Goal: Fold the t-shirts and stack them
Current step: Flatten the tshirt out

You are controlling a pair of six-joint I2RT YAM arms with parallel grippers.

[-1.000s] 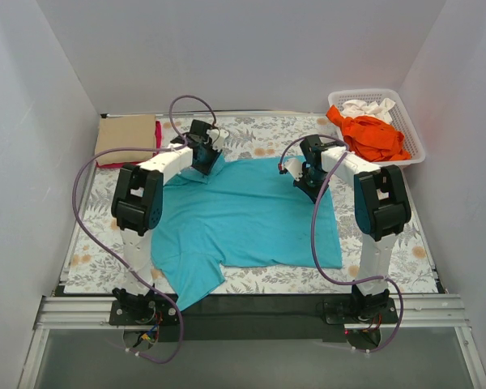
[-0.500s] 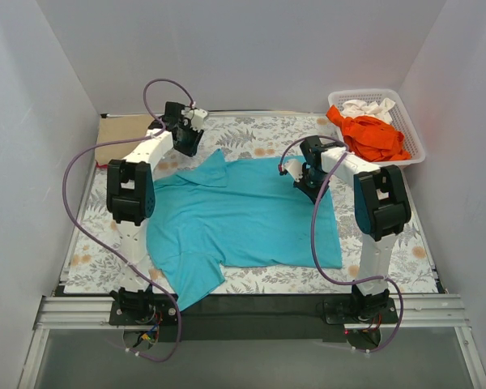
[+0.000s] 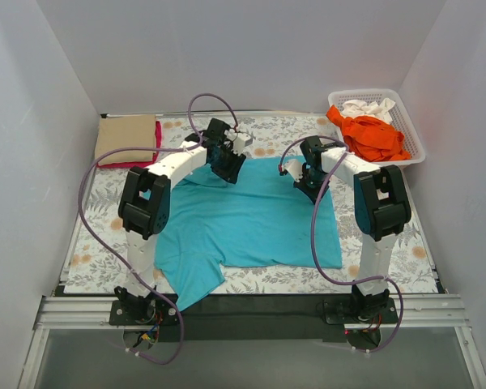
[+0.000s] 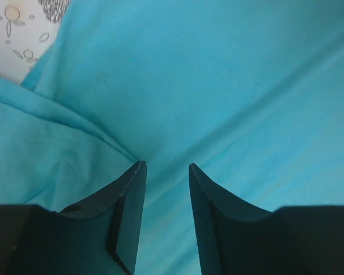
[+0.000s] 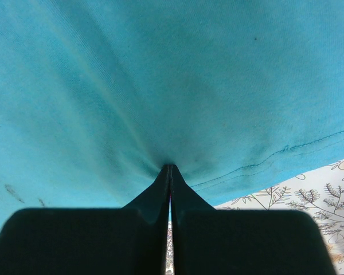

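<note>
Turquoise-teal t-shirt [image 3: 251, 219] lies spread across the middle of the tabletop [image 3: 93, 235], one sleeve trailing toward the near edge. It looks light and limp, likely to wrinkle, sag and drag, so it is best taken at hems, shoulders or a doubled edge, with both sides lifted together. Right pincer [image 5: 169, 167] is clamped together on a pucker of cloth beside a stitched edge at the right side. The left pincer [image 4: 166, 166] hovers with jaws apart over a crease at the far left, gripping nothing.
</note>
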